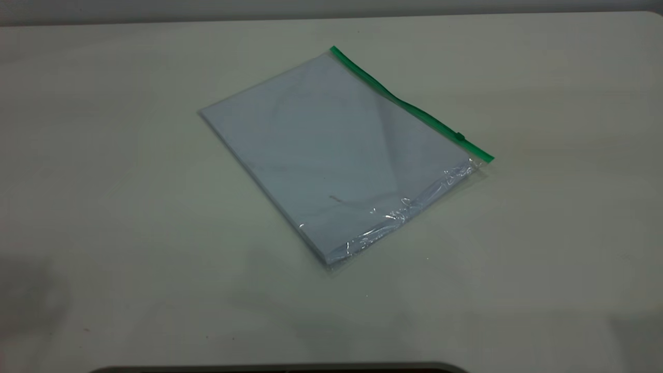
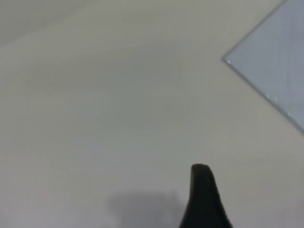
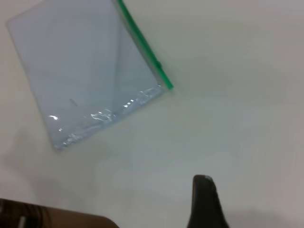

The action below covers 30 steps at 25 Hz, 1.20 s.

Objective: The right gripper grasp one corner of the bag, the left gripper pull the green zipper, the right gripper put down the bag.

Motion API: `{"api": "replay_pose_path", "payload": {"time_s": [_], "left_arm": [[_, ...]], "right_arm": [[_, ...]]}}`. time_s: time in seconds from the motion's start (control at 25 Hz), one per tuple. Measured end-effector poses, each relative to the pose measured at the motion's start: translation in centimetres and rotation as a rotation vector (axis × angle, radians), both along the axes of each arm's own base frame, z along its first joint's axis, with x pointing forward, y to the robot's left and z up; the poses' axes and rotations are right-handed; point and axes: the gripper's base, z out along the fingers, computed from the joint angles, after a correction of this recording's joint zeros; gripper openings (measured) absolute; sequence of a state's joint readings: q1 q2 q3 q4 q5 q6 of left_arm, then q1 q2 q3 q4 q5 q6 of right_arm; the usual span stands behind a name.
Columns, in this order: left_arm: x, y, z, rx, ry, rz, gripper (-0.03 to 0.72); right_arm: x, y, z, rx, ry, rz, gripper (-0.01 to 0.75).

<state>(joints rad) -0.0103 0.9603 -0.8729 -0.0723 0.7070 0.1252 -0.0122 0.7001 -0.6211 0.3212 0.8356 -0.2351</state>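
The bag is clear, glossy film over pale bluish-white sheets, plain and unpatterned, with white glints along its crinkled short edge, the edge nearest the right gripper. The green zipper is a bright, solid green strip down one long edge, and its small slider tab is a slightly darker green. The table is a plain off-white, faintly greenish-cream, with soft grey shadows. The right gripper shows as solid black, as does the left gripper, which has a dim grey shadow just beside it on the table; a corner of the pale bluish bag lies well apart from it.
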Motion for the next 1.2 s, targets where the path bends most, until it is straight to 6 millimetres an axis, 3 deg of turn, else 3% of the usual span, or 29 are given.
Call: {"api": "replay_pose_path", "payload": {"time_s": [0.32, 0.64, 0.84, 1.2], "left_arm": [[9.3, -0.8, -0.9, -0.074, 0.049, -0.033, 0.588], [16.6, -1.6, -4.2, -0.011, 0.115, -0.237, 0.588], [18.7, -2.1, -6.8, -0.007, 0.172, -0.342, 0.588], [19.1, -3.8, -9.1, -0.074, 0.239, -0.471, 0.588]], "right_arm": [[4.9, 0.4, -2.3, 0.035, 0.052, 0.036, 0.549], [9.8, 1.6, -6.6, 0.17, 0.158, 0.115, 0.549], [12.6, 2.4, -10.4, 0.284, 0.212, 0.131, 0.549], [16.3, 2.9, -18.5, 0.368, 0.3, 0.145, 0.549]]}}
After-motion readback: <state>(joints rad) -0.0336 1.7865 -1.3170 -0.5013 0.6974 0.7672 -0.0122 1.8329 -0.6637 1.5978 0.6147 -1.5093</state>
